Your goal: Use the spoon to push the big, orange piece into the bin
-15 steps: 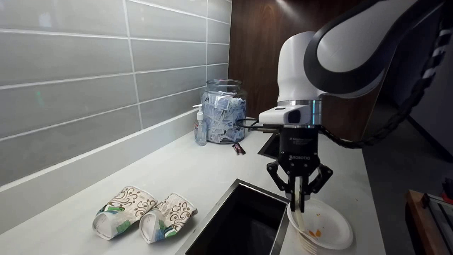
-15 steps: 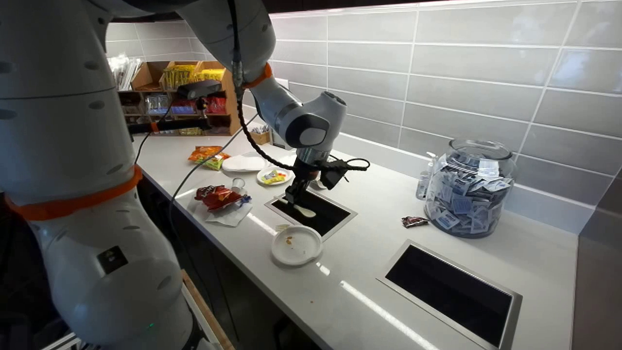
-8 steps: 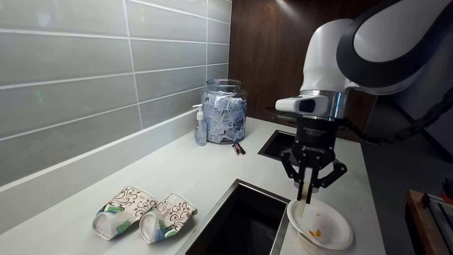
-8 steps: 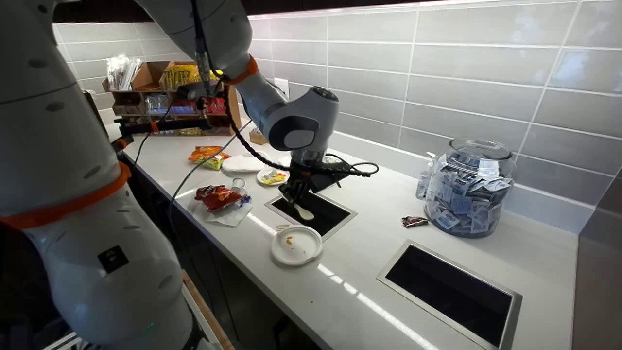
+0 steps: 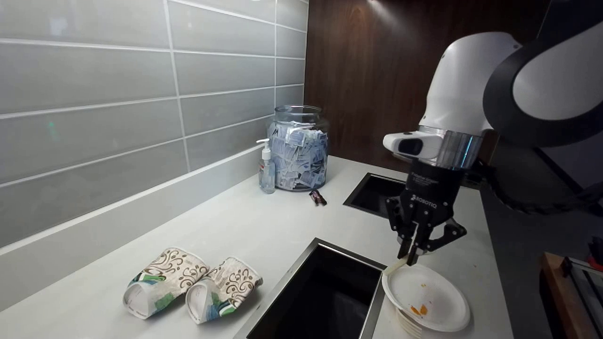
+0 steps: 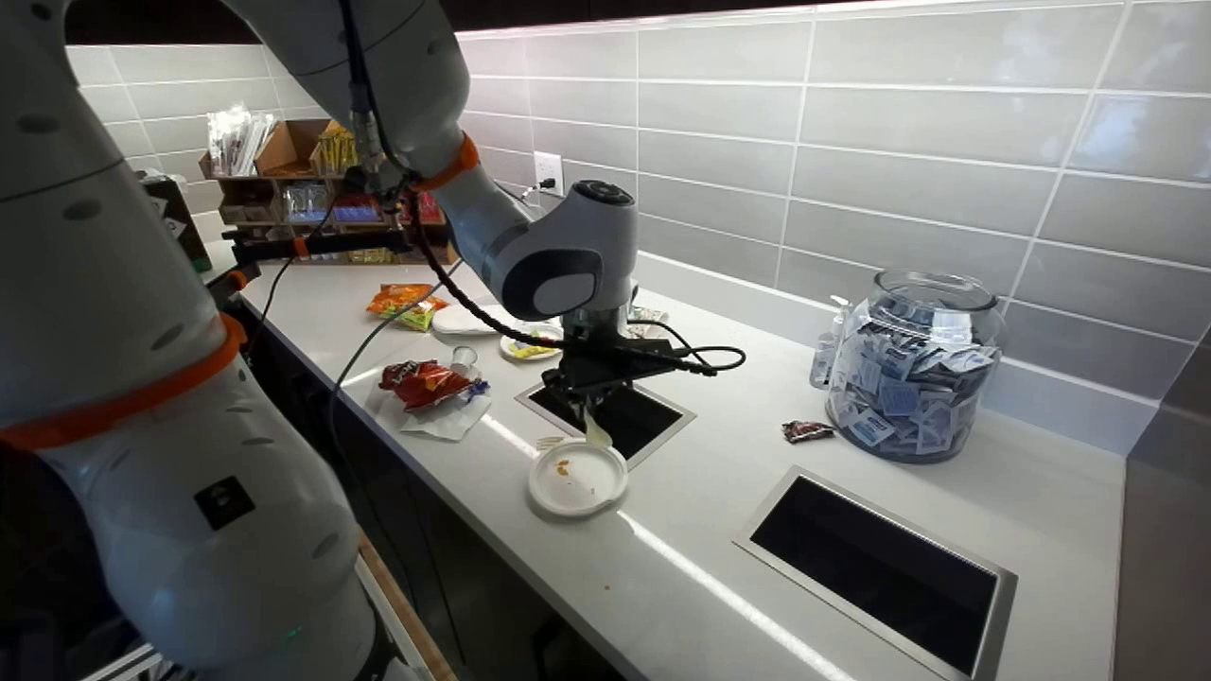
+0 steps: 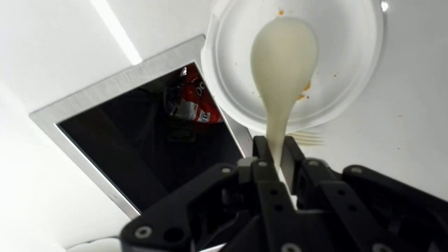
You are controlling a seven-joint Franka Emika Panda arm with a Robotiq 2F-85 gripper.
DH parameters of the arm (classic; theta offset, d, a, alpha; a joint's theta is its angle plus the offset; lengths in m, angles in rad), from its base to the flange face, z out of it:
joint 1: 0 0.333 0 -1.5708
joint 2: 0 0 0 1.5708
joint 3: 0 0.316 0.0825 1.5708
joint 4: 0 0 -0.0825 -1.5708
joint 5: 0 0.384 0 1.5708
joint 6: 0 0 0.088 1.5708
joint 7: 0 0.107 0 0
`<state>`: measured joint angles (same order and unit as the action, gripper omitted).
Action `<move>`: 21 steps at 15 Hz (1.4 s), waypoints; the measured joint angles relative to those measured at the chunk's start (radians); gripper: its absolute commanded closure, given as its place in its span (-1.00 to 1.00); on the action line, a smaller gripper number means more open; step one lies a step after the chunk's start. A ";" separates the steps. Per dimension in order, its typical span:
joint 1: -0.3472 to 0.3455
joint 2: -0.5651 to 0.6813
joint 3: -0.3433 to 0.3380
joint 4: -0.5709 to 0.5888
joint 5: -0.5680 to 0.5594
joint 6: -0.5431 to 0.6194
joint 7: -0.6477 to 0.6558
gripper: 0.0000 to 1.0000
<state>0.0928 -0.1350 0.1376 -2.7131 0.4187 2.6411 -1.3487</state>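
My gripper [image 5: 408, 258] is shut on the handle of the pale spoon [image 5: 394, 268]. It also shows in an exterior view [image 6: 587, 407] and in the wrist view [image 7: 274, 148]. The spoon's bowl [image 7: 284, 52] overlaps the white plate [image 7: 231, 70] in the wrist view; in an exterior view the spoon [image 6: 598, 433] lies across the plate's edge beside the bin. The orange piece [image 5: 423, 310] lies on the plate [image 5: 400, 287] with smaller orange bits. In the wrist view the spoon partly hides it [image 7: 307, 86]. The bin [image 5: 325, 292], a black rectangular opening with metal rim, adjoins the plate.
A pale fork [image 7: 308, 138] sticks out from under the plate. Two paper cups [image 5: 165, 278] lie beside the bin. Another black opening [image 6: 880, 567], a glass jar [image 6: 918, 369], a pump bottle [image 5: 267, 169], a wrapper [image 6: 807, 431] and a red bag [image 6: 424, 383] are on the counter.
The gripper has moved slightly toward the right in an exterior view and tilted. The spoon has swung from hanging down over the plate to pointing toward the bin. The plate and orange piece look unmoved.
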 measured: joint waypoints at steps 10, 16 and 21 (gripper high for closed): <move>0.000 0.041 -0.068 -0.038 -0.111 0.037 0.270 0.93; 0.000 0.080 -0.070 -0.039 -0.111 -0.015 0.283 0.19; 0.003 0.101 -0.065 -0.035 -0.107 -0.017 0.282 -0.54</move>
<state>0.0958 -0.0344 0.0725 -2.7484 0.3116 2.6245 -1.0662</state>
